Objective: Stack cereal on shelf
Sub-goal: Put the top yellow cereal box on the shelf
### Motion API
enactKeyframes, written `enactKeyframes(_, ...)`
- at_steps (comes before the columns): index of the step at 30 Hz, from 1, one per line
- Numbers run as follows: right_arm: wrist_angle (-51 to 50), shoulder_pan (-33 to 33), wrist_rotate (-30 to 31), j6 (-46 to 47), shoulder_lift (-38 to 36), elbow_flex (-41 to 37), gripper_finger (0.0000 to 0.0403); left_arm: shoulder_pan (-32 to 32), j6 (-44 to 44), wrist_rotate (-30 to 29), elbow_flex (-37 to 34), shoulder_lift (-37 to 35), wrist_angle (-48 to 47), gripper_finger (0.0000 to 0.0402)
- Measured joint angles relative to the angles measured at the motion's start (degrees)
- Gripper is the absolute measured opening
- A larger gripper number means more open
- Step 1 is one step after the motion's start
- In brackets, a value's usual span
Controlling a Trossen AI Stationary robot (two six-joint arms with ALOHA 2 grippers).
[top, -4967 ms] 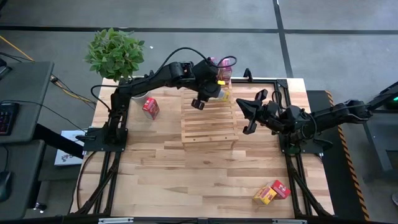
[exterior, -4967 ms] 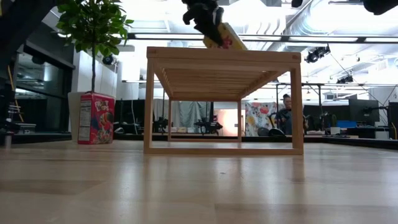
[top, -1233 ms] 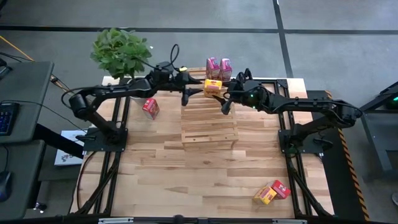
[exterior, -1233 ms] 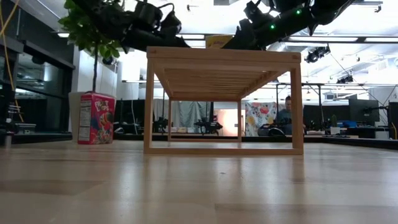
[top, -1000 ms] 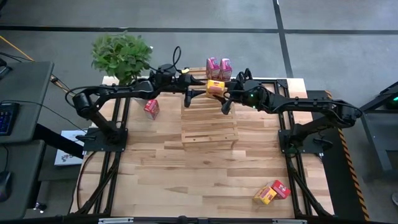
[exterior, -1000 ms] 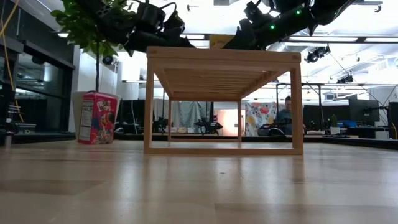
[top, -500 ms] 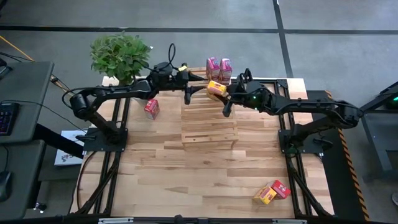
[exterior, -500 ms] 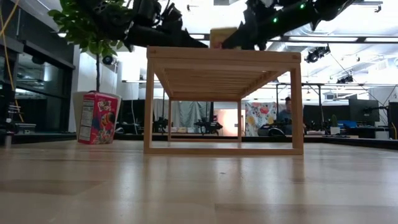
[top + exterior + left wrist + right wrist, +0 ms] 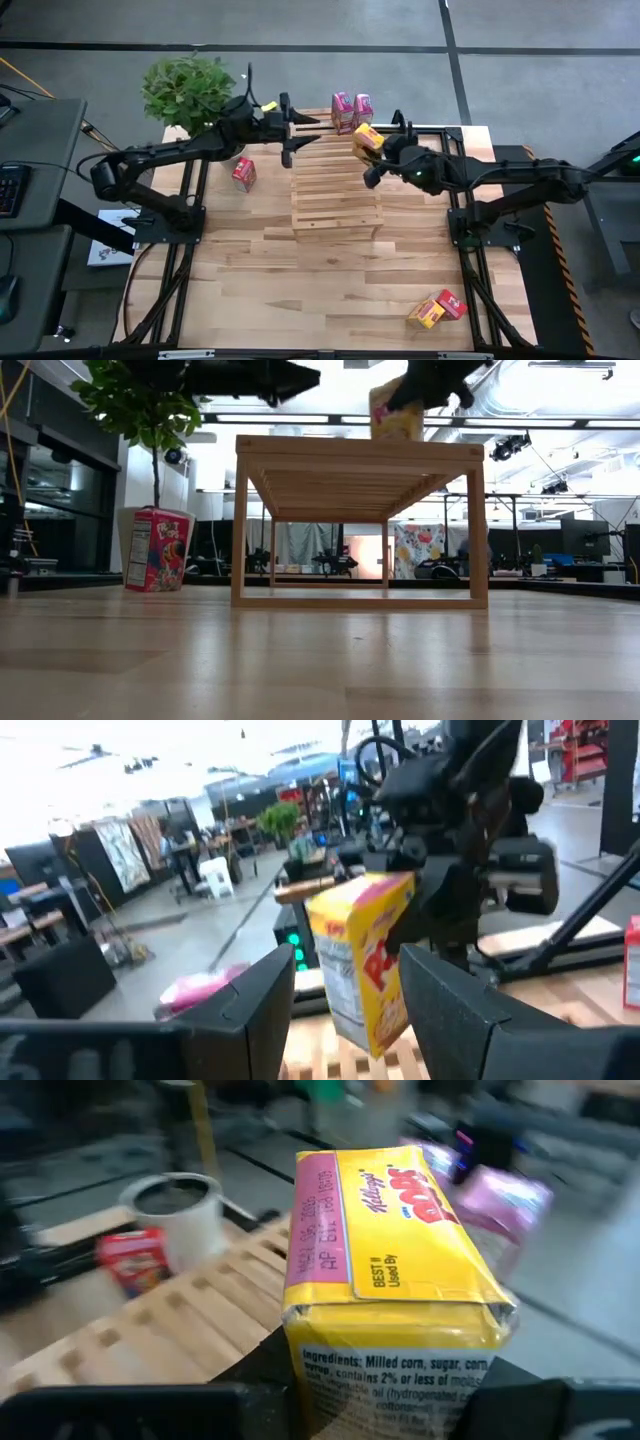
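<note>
The shelf (image 9: pixel 335 195) is a slatted wooden rack in the middle of the table. Over its far right corner my right gripper (image 9: pixel 372 145) is shut on a yellow cereal box (image 9: pixel 366 136). My left gripper (image 9: pixel 300 130) hangs open over the shelf's far left corner, a short way from that box; in its wrist view the box (image 9: pixel 365 960) shows beyond its fingers. Two pink boxes (image 9: pixel 352 107) stand at the far edge. A red box (image 9: pixel 242 173) stands upright on the table left of the shelf. My right gripper pinches the yellow box between its two fingers (image 9: pixel 250 1400), on two opposite faces at the end nearest the wrist (image 9: pixel 390 1370). The fingers come from the table's right, slanting slightly down. The box is tilted, and in the left wrist view it seems to hang clear of the slats.
A potted plant (image 9: pixel 187 88) stands at the table's far left corner, close behind my left arm. A yellow box (image 9: pixel 426 315) and a red box (image 9: pixel 452 303) lie near the front right corner. Bare tabletop (image 9: pixel 300 290) lies in front of the shelf.
My right gripper has shut on the yellow box and taken it from my left gripper, turning and tipping it as it drew back toward the right. My left gripper has pulled away from the box toward the table's left and risen.
</note>
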Motion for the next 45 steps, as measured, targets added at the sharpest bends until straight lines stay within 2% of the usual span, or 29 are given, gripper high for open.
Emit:
enactKeyframes(3, -7.69, 1.44, 6.39, 9.46, 3.03, 4.15, 0.0105, 0.00, -0.59, -0.02, 0.00, -1.57, 0.03, 0.0170)
enactKeyframes(11, -9.26, 1.24, 15.05, 24.70, 9.55, 5.34, 0.0104, -0.04, -1.05, -0.13, 0.00, -2.75, 0.81, 0.0170)
enactKeyframes(21, -9.10, 1.18, 21.37, 31.68, 14.07, 5.34, 0.0104, -0.96, -1.04, -0.13, 0.00, -2.74, 0.52, 0.0170)
enactKeyframes(27, -8.81, 0.96, 21.42, 35.87, 15.60, 5.34, 0.0107, -1.05, -0.59, -0.12, 0.00, -2.74, 0.56, 0.0170)
enactKeyframes(36, -8.20, 0.96, 19.53, 33.94, 15.74, 5.34, 0.0142, -1.05, -0.61, -0.12, 0.00, -2.74, 0.57, 0.0170)
enactKeyframes(45, -8.19, 0.96, 20.48, 37.99, 15.72, 5.34, 0.0146, -1.05, -0.59, -0.13, 0.00, -2.74, 0.55, 0.0170)
